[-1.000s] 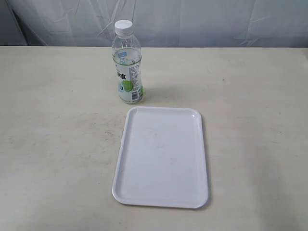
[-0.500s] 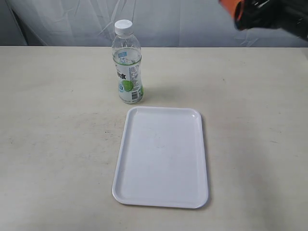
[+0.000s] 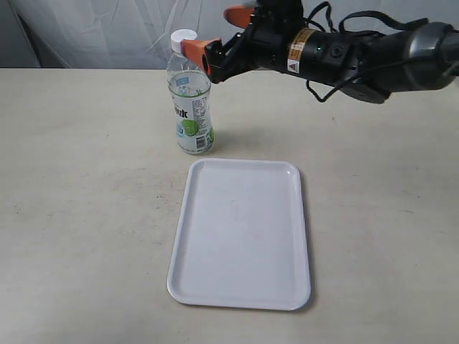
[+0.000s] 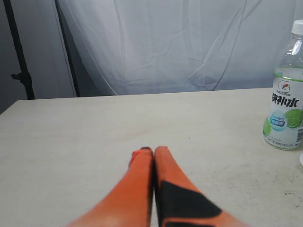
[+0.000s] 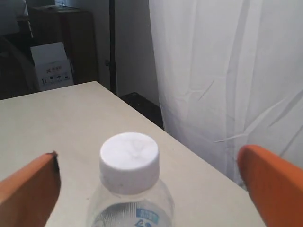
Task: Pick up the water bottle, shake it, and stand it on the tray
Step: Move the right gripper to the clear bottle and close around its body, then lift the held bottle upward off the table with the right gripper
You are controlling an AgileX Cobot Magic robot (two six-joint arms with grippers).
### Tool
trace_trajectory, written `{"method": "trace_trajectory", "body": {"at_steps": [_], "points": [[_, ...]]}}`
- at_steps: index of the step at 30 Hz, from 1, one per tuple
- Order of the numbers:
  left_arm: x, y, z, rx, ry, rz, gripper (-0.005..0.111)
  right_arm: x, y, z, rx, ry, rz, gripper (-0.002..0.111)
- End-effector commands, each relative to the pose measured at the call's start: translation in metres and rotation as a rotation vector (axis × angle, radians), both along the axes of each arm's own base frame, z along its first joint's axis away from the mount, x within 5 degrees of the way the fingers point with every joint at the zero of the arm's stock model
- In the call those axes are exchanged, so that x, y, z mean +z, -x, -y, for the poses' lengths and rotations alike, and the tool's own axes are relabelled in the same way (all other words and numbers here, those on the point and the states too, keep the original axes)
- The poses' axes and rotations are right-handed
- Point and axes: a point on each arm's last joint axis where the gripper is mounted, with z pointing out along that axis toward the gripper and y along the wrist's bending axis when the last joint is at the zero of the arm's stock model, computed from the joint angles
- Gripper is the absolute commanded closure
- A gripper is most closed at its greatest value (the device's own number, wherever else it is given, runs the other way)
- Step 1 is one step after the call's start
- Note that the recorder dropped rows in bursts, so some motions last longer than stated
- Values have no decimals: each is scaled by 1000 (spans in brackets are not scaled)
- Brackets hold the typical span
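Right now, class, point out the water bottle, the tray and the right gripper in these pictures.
water bottle [image 3: 192, 118], exterior view, on its label.
tray [image 3: 240, 236], exterior view, on its bare middle.
right gripper [image 3: 213, 31], exterior view, midway between its fingertips.

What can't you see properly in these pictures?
- Left wrist view: the edge cuts off one side of the small clear plastic water bottle.
- Right wrist view: the bottle's lower part and the flat white plastic tray lie outside the frame; the right arm's orange fingers are cut by the edges.
- Exterior view: the label has print too small to read.
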Motion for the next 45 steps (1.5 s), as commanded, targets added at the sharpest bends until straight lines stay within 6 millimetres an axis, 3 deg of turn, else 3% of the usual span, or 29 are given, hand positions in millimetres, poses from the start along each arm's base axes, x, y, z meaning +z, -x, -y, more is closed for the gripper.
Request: {"method": "trace_trajectory", "body": {"at_steps": [1, 7, 17, 32, 34, 36, 38, 40, 41, 45], "points": [[-1, 0, 0, -6, 1, 7, 105, -6, -7, -26, 19, -3, 11, 4], [-1, 0, 0, -6, 1, 7, 105, -28, -17, -52, -24, 46, -43, 4], [-1, 0, 0, -6, 1, 7, 105, -70, -20, -68, -15, 65, -113, 4], [-1, 0, 0, -6, 2, 7, 105, -84, -23, -67, -75, 112, -170, 5], [-1, 0, 0, -6, 2, 7, 105, -83, -23, -68, -98, 88, -195, 13], [-1, 0, 0, -6, 2, 7, 105, -83, -23, -69, -112, 82, -198, 31], [-1, 0, 0, -6, 2, 7, 105, -83, -22, -69, -115, 87, -195, 61], [-1, 0, 0, -6, 2, 7, 105, -83, -22, -69, -115, 87, -195, 101], [-1, 0, 0, -6, 2, 7, 105, -83, -22, -69, -116, 76, -204, 108], [-1, 0, 0, -6, 2, 7, 105, -69, -21, -70, -110, 27, -201, 106]]}}
